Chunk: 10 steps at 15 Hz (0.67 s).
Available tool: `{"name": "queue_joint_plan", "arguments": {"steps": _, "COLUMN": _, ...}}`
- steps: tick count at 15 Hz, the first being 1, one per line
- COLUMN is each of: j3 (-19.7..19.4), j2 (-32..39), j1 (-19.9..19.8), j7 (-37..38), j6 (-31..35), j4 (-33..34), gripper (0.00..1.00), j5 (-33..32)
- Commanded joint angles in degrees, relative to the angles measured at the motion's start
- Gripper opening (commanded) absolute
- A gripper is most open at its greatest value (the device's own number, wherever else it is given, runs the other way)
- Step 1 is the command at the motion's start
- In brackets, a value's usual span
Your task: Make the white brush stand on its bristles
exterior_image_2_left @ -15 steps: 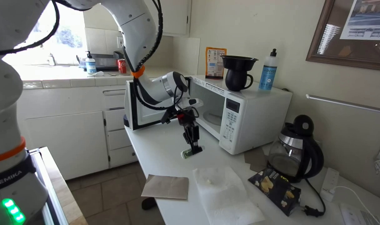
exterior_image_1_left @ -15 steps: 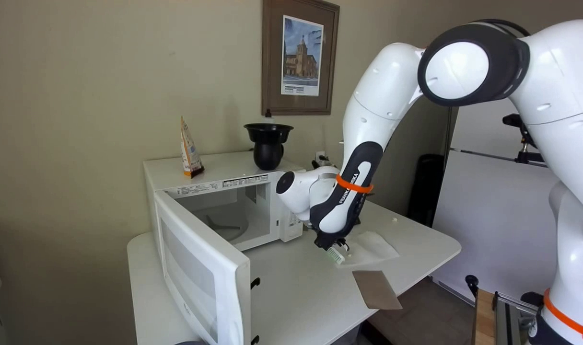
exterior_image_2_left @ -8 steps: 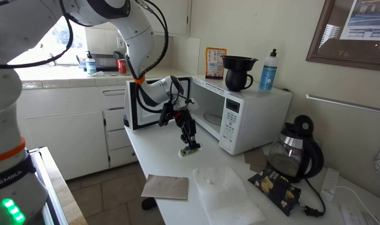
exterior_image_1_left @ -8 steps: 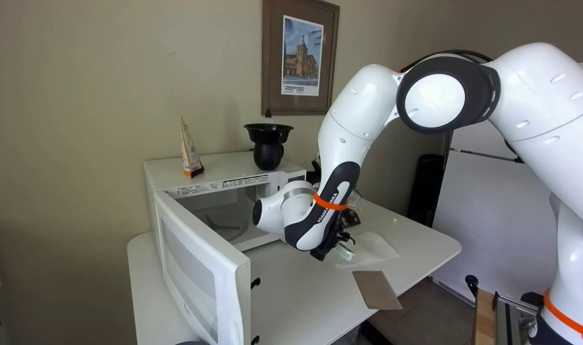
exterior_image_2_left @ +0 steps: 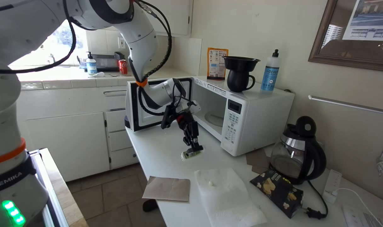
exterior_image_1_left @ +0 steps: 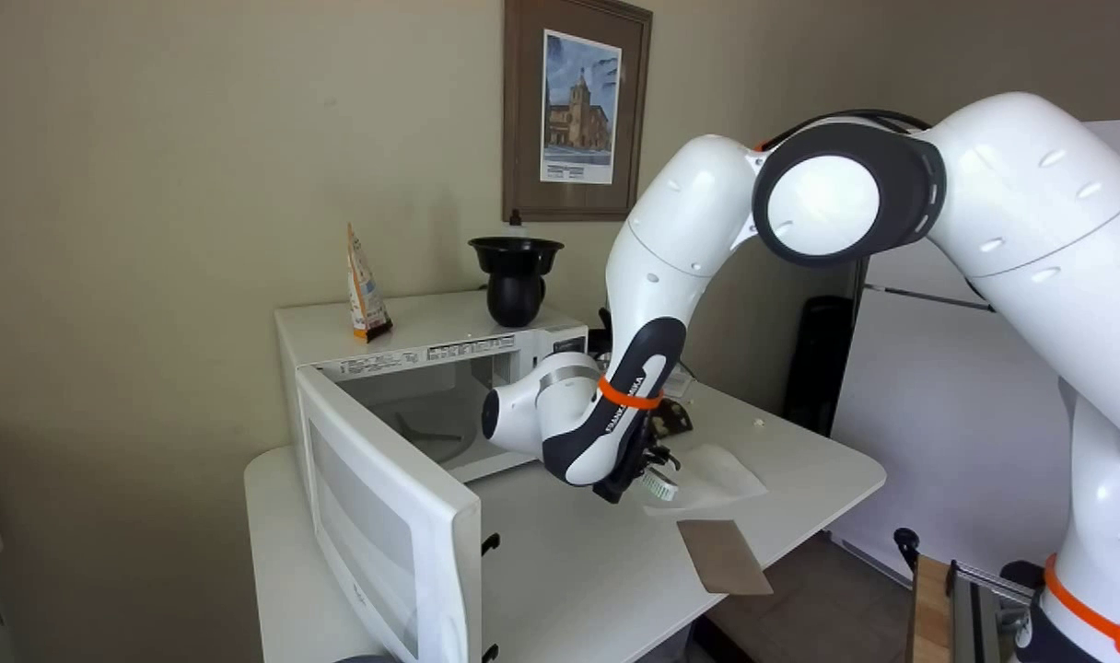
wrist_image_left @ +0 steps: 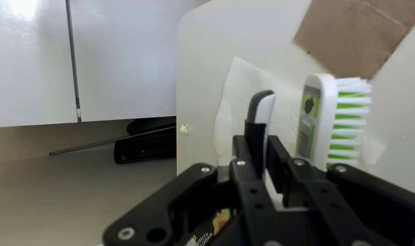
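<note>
Evidently my close-set jaws hold the white scrub brush (wrist_image_left: 325,119), bristles (wrist_image_left: 352,122) out to their side (standing it, I judge, wants those downward).

free tabletop (exterior_image_1_left: 578,571), microwave door (exterior_image_1_left: 385,516) jutting alongside

White microwave (exterior_image_2_left: 263,119) on the table (exterior_image_1_left: 569,571), door (exterior_image_1_left: 376,516) wide open. Up top: orange-edged bag (exterior_image_2_left: 217,63), black mug (exterior_image_2_left: 237,81) w/ a black bowl-ish thing (exterior_image_2_left: 241,64) on it, + blue-label btl (exterior_image_2_left: 270,74). Coffee pot (exterior_image_2_left: 290,156) sits right beside a black snack bag (exterior_image_2_left: 277,193). White paper sheet (exterior_image_2_left: 229,198) lies nearby, brown cardboard pc (exterior_image_2_left: 167,189) pokes over the table edge. Red can (exterior_image_2_left: 122,66) & pump btl (exterior_image_2_left: 91,65) on the counter (exterior_image_2_left: 62,84), framed pic (exterior_image_1_left: 578,110) on the wall (exterior_image_1_left: 155,184).
</note>
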Motion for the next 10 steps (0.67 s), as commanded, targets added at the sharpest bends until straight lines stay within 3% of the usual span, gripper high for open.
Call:
{"name": "queue_joint_plan", "arguments": {"steps": 1, "j3": 3.2, "j2": 0.6, "j1": -1.9, "j7": 1.7, "j6": -1.5, "j4": 1.7, "gripper": 0.05, "j5": -4.2}}
{"name": "queue_joint_plan", "arguments": {"steps": 4, "j3": 4.8, "j2": 2.1, "j1": -2.3, "j7": 1.5, "j6": -2.4, "j4": 3.6, "gripper": 0.05, "j5": -6.2}}
{"name": "queue_joint_plan", "arguments": {"steps": 10, "j3": 6.3, "j2": 7.6, "j1": -2.0, "j7": 1.1, "j6": -10.2, "j4": 10.0, "gripper": 0.05, "j5": -7.6}}
